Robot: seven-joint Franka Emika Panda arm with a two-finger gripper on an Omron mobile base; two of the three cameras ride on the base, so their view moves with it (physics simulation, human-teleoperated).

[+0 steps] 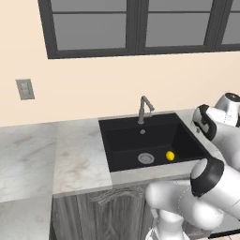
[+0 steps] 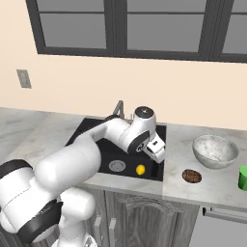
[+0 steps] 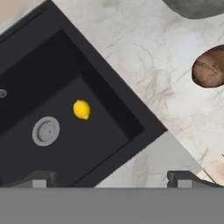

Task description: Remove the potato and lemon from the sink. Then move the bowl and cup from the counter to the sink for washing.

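The black sink [image 1: 106, 140] holds the yellow lemon [image 1: 170, 155] just right of its drain. In the right base view my gripper [image 2: 157, 163] hangs open and empty over the sink's [image 2: 83, 130] right edge, above the lemon [image 2: 140, 170]. The brown potato [image 2: 192, 176] lies on the counter right of the sink, in front of the marbled bowl [image 2: 215, 150]. The green cup [image 2: 243, 177] stands at the far right edge. In the hand view the lemon [image 3: 82, 109] lies in the sink [image 3: 98, 70], and the potato [image 3: 210, 66] and the bowl's [image 3: 197, 6] rim lie on the counter beyond my gripper [image 3: 111, 179].
A grey faucet [image 1: 145, 108] rises at the back of the sink, and the round drain [image 1: 146, 158] sits in the basin floor. Marble counter [image 1: 79, 159] stretches to the left of the sink. A wall and windows close off the back.
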